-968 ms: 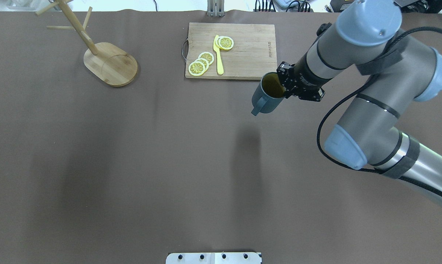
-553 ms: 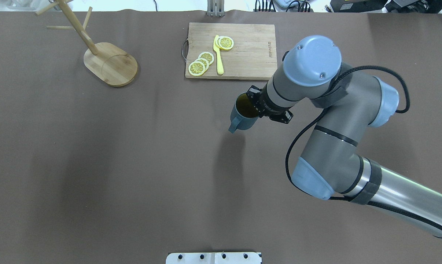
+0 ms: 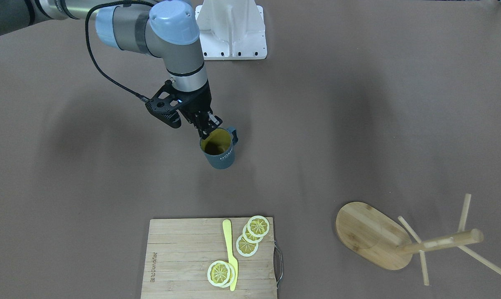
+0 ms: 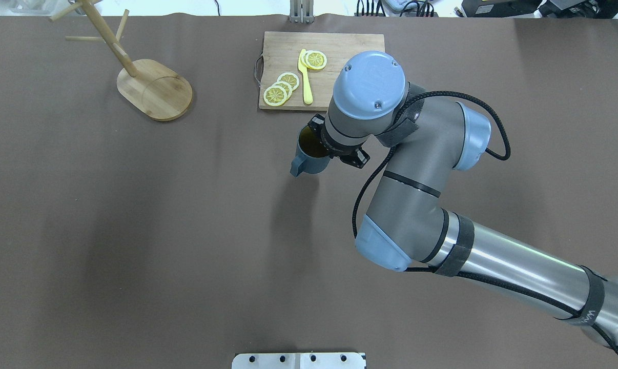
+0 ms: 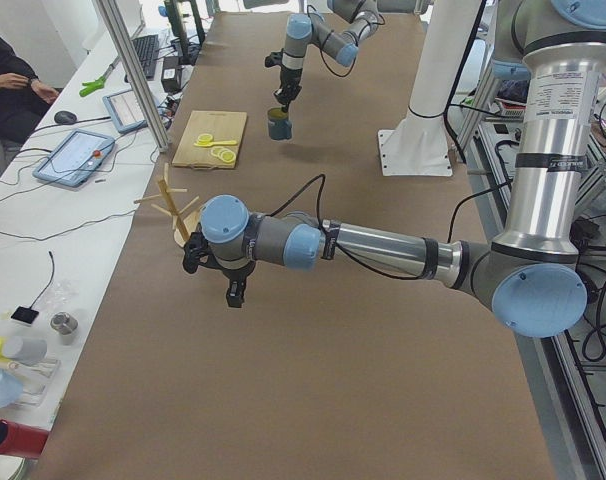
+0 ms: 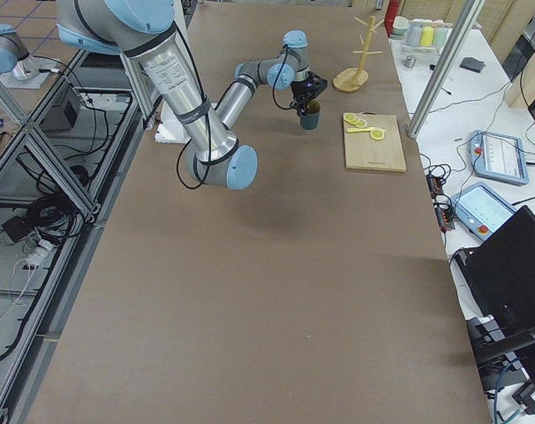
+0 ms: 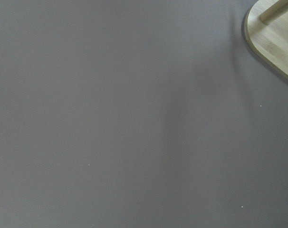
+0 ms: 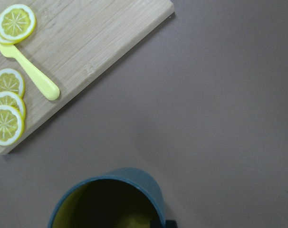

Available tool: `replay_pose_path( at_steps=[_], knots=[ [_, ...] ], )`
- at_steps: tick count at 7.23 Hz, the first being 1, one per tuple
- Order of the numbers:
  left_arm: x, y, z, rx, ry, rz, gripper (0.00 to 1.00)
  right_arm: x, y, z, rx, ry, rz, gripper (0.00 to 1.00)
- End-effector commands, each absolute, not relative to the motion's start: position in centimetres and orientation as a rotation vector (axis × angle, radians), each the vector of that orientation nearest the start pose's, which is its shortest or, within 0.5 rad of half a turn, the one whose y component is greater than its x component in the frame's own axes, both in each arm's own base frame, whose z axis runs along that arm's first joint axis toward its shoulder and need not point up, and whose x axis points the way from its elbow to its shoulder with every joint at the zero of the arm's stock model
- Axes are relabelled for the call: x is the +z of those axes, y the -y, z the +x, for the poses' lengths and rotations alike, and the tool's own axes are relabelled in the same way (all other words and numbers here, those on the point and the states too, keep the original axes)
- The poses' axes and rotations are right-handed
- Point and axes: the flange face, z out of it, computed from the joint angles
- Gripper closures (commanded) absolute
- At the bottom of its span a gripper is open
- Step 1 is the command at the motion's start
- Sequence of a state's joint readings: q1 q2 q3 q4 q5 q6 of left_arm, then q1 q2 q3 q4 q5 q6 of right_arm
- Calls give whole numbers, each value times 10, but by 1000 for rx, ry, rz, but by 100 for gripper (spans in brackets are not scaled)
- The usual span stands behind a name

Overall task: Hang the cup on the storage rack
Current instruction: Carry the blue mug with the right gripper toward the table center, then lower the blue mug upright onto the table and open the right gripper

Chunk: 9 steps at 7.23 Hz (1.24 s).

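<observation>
Cup (image 4: 311, 163) hangs clear of the table (image 4: 135, 230), mouth up and long axis near upright. Its handle points to 7 o'clock in the overhead view, just at 6 o'clock of the cutting board (image 4: 278, 48). The right gripper (image 3: 207, 132) pinches its rim, one finger inside. The storage rack (image 4: 155, 89) stands well apart at 10 o'clock. Whether the left gripper (image 5: 233, 297) is parted, I cannot tell.

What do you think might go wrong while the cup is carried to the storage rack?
The jaws of the right gripper pinch only the rim of the cup, so it may slip or swing. The storage rack has thin pegs, so the handle might miss them. The left arm hangs close to the storage rack and might block the approach.
</observation>
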<state>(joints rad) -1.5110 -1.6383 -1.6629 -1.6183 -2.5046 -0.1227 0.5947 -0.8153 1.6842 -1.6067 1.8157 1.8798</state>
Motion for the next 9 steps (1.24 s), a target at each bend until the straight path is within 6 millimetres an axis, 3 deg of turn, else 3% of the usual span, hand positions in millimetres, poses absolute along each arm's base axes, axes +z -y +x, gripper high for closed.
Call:
replay_pose_path(
  at_steps=[1, 4, 9],
  knots=[
    [561, 528, -22, 39, -944, 106, 1, 156, 467, -512, 757, 879, -127, 100],
    [562, 528, -22, 38, -944, 105, 1, 162, 452, -544, 723, 850, -147, 100],
    [562, 529, -22, 36, -944, 102, 1, 168, 446, -554, 712, 835, -156, 100]
  ],
)
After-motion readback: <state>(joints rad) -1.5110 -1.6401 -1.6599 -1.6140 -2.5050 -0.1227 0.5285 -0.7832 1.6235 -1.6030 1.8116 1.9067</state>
